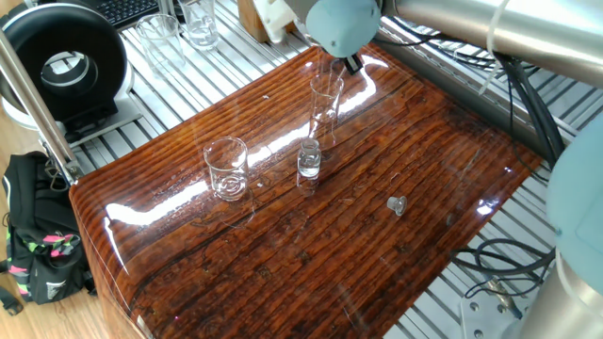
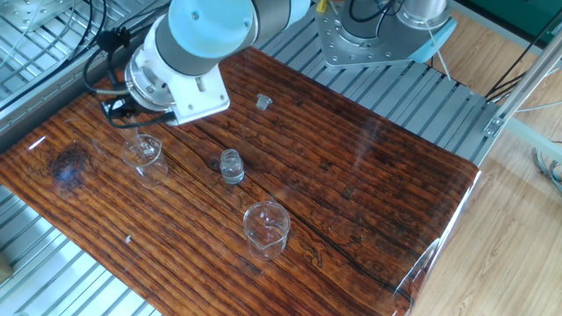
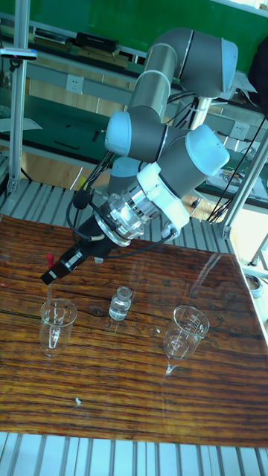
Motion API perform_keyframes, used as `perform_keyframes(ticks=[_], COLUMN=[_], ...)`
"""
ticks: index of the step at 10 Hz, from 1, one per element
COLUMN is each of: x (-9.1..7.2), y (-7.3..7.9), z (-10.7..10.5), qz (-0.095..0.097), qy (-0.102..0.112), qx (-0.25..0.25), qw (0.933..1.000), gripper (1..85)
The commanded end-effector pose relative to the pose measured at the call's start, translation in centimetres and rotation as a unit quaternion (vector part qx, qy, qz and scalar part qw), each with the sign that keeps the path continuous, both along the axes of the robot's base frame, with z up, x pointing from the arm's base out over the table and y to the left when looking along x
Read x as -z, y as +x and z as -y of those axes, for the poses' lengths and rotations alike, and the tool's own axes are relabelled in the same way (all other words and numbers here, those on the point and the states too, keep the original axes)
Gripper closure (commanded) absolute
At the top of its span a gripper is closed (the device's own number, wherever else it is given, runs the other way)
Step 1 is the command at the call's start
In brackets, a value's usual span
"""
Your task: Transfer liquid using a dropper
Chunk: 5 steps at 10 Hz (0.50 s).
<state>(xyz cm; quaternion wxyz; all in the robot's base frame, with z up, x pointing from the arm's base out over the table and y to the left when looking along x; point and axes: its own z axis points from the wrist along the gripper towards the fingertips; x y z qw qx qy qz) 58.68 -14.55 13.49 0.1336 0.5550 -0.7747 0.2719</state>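
Note:
My gripper (image 3: 56, 272) is shut on the dropper (image 3: 49, 291), whose red bulb (image 3: 50, 259) sticks up above the black fingers. The thin tube points down into the tall narrow glass cylinder (image 3: 58, 321), which stands at the table's far edge (image 1: 325, 102) (image 2: 143, 151). In the fixed views the gripper (image 1: 350, 64) (image 2: 118, 107) hangs just over the cylinder's rim. A small clear vial (image 1: 309, 160) (image 3: 120, 304) stands mid-table. A wider clear beaker (image 1: 226, 168) (image 3: 190, 324) stands to one side of it. The liquid is too clear to make out.
A small clear cap (image 1: 397, 204) lies loose on the wooden table (image 1: 377, 254). Off the table are spare glassware (image 1: 200, 24), a black round device (image 1: 61, 61), a backpack (image 1: 38, 250) and cables (image 1: 513, 259). The arm's base (image 2: 378, 31) sits behind.

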Motion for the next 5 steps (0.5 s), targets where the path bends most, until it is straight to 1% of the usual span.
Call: perform_keyframes(ticks=[1,3,5], x=[0.58,0.79,0.58], y=[-0.09,0.14,0.58], z=[-0.50,-0.89,-1.43], qz=[-0.006,-0.006,-0.006], qy=[0.008,0.010,0.012], qx=[0.004,0.001,-0.004], qw=[0.9999,0.9999,0.9999], gripper=[83.7,83.7,83.7])
